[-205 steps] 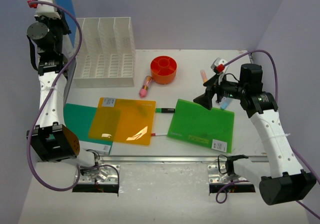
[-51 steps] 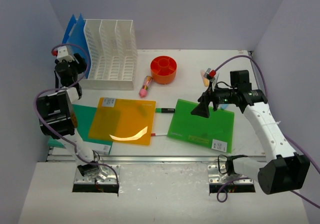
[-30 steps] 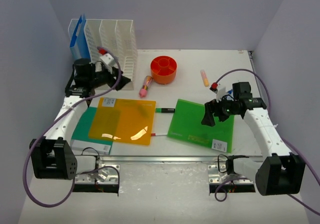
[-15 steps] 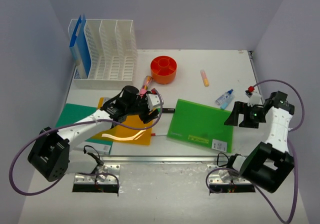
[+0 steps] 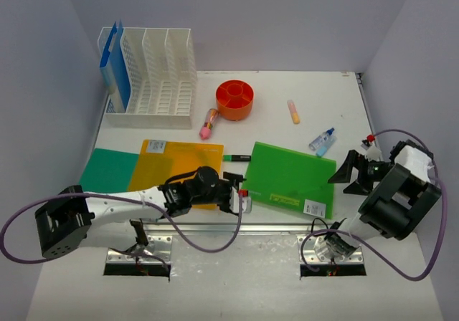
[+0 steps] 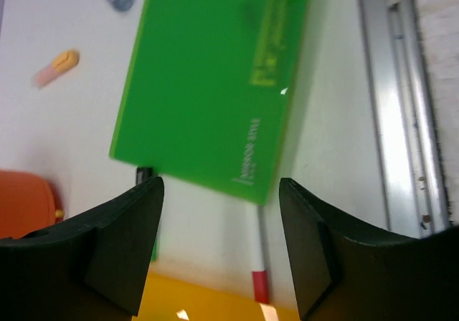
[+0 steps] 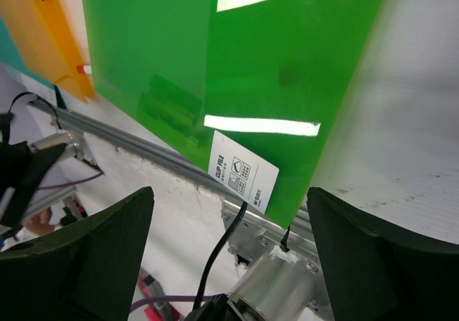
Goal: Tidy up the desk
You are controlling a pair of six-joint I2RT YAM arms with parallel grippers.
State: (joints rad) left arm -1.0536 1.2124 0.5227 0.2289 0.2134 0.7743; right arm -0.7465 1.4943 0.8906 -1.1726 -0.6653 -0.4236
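The desk is a white tabletop with folders and small items on it. My left gripper hangs low near the front rail, between the orange folder and the green folder. In the left wrist view it is open and empty, above a red-capped pen, with the green folder ahead. My right gripper sits just right of the green folder, open. The right wrist view shows it empty, facing the green folder and its white label.
A white file rack at the back left holds a blue folder in its left slot. A teal folder lies under the orange one. An orange round container, pink marker, highlighter and blue bottle lie around.
My left arm swung from beside the file rack down to the front of the desk between the two folders. My right arm drew back off the green folder to its right side.
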